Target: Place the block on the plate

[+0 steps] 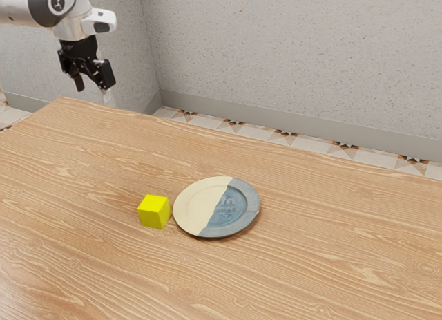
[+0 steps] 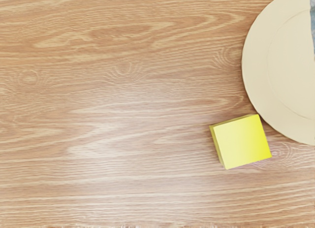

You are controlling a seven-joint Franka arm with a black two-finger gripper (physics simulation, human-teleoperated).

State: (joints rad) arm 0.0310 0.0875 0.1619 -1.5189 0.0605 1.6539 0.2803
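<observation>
The block sits on the bench just beside the plate, and the hand is well apart from it, fingers wide and empty, so reaching, gripping, lifting and placing all seem left to do.

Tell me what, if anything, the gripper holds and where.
Nothing is held: the gripper is open and the block sits on the table beside the plate.

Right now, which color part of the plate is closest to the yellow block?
The cream part of the plate. It's right beside the yellow block, while the blue-gray part is farther away, across the plate's slanting color line.
</observation>
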